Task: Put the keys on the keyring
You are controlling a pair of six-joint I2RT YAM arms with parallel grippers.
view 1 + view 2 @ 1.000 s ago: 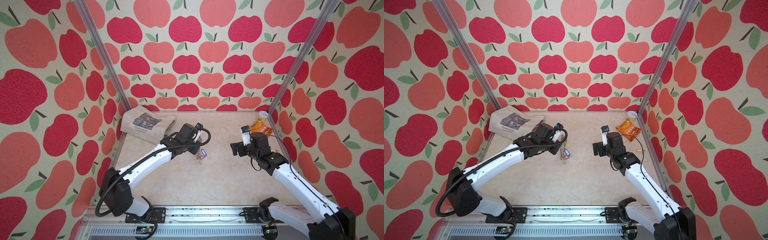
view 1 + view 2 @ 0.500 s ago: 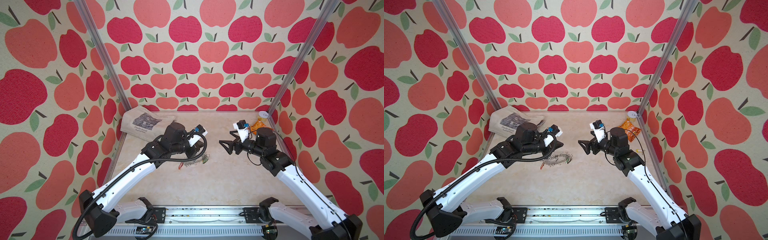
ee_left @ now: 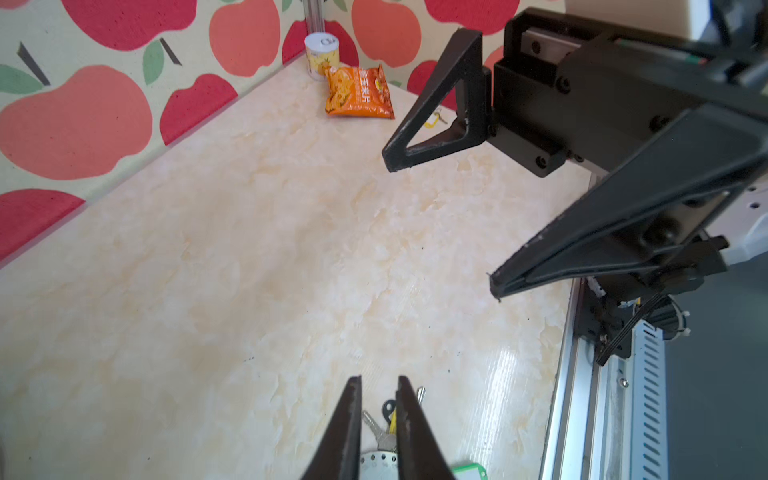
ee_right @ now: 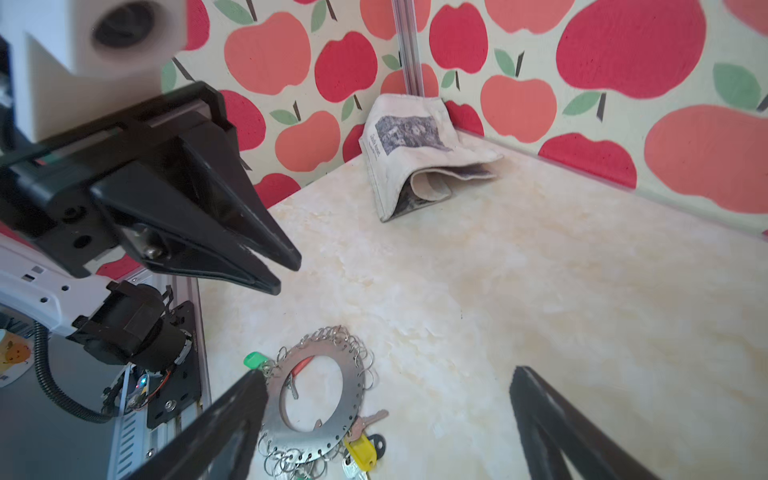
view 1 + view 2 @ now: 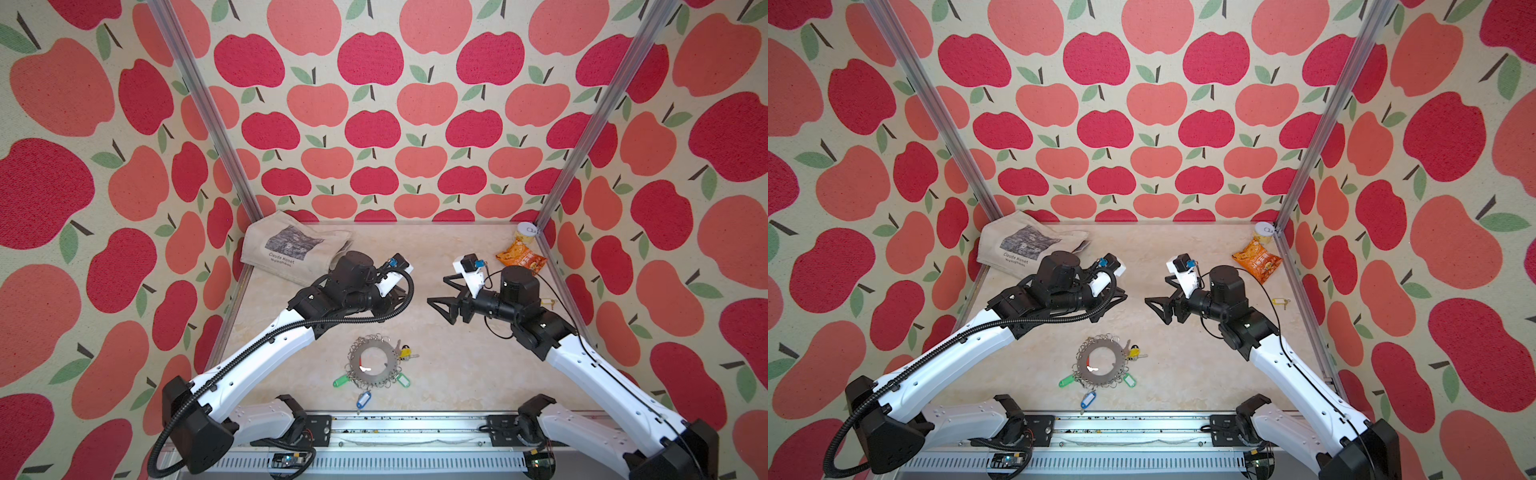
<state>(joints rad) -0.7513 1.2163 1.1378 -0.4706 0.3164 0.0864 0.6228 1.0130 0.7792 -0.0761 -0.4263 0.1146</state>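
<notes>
The keyring (image 5: 392, 365) (image 5: 1082, 365) (image 4: 353, 399), a flat grey plate with wire loops round its rim, lies flat on the table near the front edge. Keys hang from its loops: a yellow-tagged one (image 5: 405, 353) (image 4: 361, 451), two green-tagged (image 5: 340, 381) (image 5: 402, 379) and a blue-tagged (image 5: 363, 401). Another yellow-tagged key (image 5: 548, 302) (image 5: 1280, 302) lies alone by the right wall. My left gripper (image 5: 1121, 297) (image 3: 378, 379) hovers behind the keyring, jaws a narrow gap apart and empty. My right gripper (image 5: 438, 291) (image 4: 386, 376) faces it, wide open and empty.
A folded cloth tote bag (image 5: 291, 249) lies in the back left corner. An orange snack bag (image 5: 521, 259) and a small can (image 5: 527, 233) sit in the back right corner. The metal rail (image 5: 374, 428) runs along the front edge.
The keyring hung from my shut left gripper; now it lies flat nearer the front edge. The left jaws have parted and lifted away. My right gripper turned to face the left one.
</notes>
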